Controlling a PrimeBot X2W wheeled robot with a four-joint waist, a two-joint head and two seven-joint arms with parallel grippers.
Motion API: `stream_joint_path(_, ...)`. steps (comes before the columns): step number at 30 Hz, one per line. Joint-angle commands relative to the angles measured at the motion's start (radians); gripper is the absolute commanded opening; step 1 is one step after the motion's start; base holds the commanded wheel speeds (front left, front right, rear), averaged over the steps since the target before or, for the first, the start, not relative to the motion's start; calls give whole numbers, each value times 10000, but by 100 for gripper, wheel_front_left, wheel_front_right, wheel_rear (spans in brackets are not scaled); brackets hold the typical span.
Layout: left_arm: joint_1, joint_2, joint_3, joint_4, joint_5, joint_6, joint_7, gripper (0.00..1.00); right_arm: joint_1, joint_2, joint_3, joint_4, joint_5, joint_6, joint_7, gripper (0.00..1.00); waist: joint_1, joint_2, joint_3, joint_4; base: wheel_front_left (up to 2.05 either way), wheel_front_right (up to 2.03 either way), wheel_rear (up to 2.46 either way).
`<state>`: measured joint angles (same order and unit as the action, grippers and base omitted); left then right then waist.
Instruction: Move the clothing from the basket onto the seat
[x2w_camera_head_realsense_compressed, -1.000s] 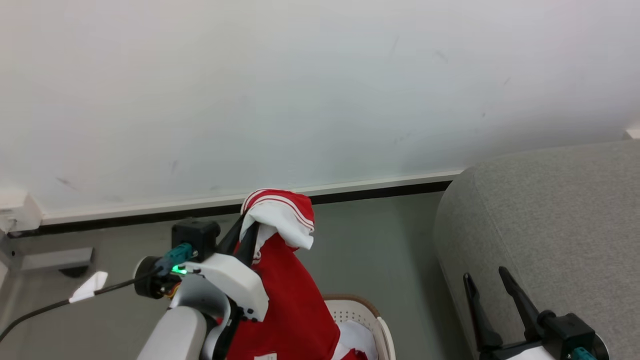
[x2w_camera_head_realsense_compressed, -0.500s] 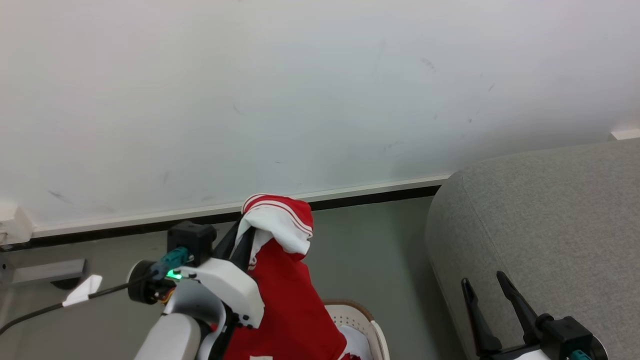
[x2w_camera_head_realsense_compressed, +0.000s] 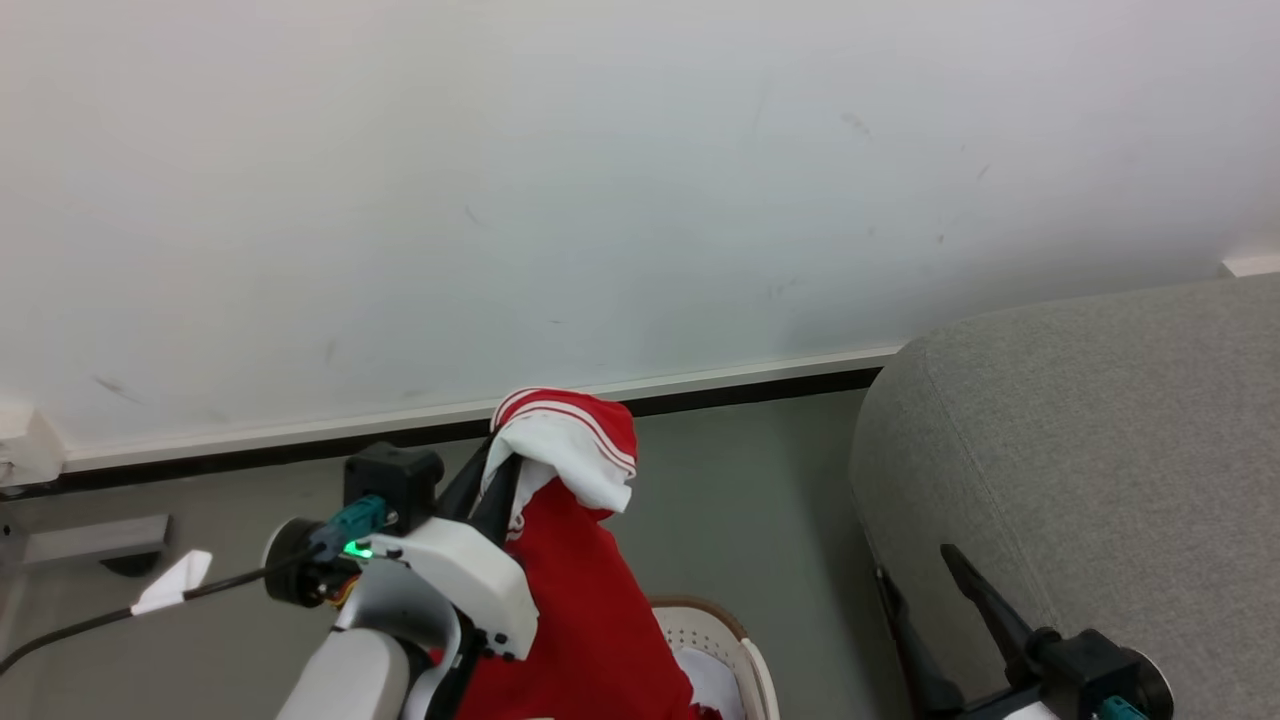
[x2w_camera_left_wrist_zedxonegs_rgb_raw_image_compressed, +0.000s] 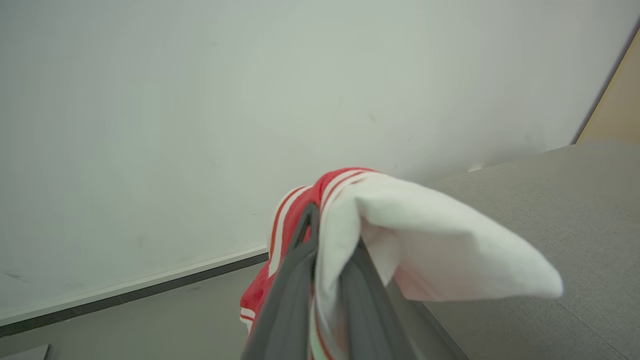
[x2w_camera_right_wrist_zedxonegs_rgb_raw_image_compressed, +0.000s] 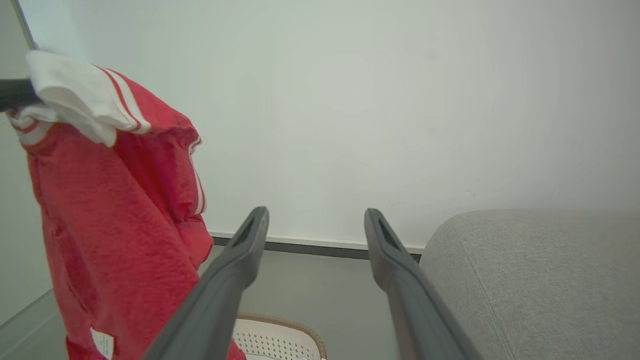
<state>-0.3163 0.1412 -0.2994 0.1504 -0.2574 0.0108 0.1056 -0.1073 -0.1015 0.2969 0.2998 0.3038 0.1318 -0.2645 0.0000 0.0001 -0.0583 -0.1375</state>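
Clothing (x2w_camera_head_realsense_compressed: 585, 610) hangs over the basket (x2w_camera_head_realsense_compressed: 742, 640), pinched at its white trim by the closed left gripper (x2w_camera_head_realsense_compressed: 500, 465), while the right gripper (x2w_camera_head_realsense_compressed: 915, 562) stands open and empty beside the seat (x2w_camera_head_realsense_compressed: 1100, 450); such a small grip may slip, or the hem may catch the rim.

We record at lower left a pale grey forearm (x2w_camera_head_realsense_compressed: 345, 675), a white wrist housing (x2w_camera_head_realsense_compressed: 460, 575) with dark screws (x2w_camera_head_realsense_compressed: 497, 655), green lamp (x2w_camera_head_realsense_compressed: 352, 548), teal connector (x2w_camera_head_realsense_compressed: 350, 518), and black cable (x2w_camera_head_realsense_compressed: 90, 620) bearing a white tag (x2w_camera_head_realsense_compressed: 172, 583). Left end effector (x2w_camera_head_realsense_compressed: 490, 475) and right end effector (x2w_camera_head_realsense_compressed: 915, 565): long dark fingers (x2w_camera_head_realsense_compressed: 985, 605).
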Motion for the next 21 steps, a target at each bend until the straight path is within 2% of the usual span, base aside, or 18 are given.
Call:
stream_joint_path(1, 7, 61, -14, -90, -30, 26, 21, 0, -261, -196, 215, -55, 110, -21, 0, 100, 0, -1, 6, 5, 0, 0, 0)
stream_joint_path(8, -122, -34, -235, -345, -64, -46, 130, 0, -1352, -1088, 2380, 249, 835, -23, 2, 100, 0, -1, 61, 64, 0, 0, 0)
stream_joint_path(13, -161, -149, -494, -618, -77, -88, 237, 0, -2532, -1455, 4157, 813, 1564, -23, 30, 100, 0, -1, 64, 142, 0, 0, 0)
stream_joint_path(21, -278, -362, -1047, -879, -81, -234, 383, 0, -4265, -1263, 6528, 1893, 2571, -21, 19, 100, 0, -1, 105, 354, 0, 0, 0)
